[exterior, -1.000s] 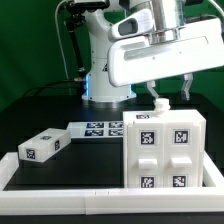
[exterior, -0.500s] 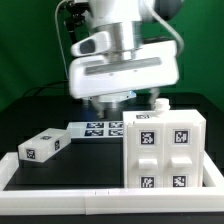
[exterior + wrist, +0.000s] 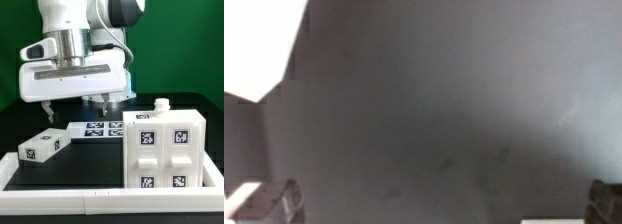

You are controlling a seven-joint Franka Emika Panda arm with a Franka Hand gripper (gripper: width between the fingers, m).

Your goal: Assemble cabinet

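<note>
Gripper [image 3: 438,200] spread wide, empty, over bare table [image 3: 90,165]; cabinet [image 3: 165,150] well clear, against exterior view's right edge

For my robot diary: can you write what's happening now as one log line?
claw open, empty, raised | cabinet standing, untouched | small white block lying apart at exterior view's left

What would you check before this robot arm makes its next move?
1. Open end effector: ok, there is a wide gap in the wrist view.
2. Nothing held: ok.
3. Upright cabinet: ok.
4. Loose small white block lying apart from the cabinet: ok.
5. Clearance above the marker board: ok.
</note>
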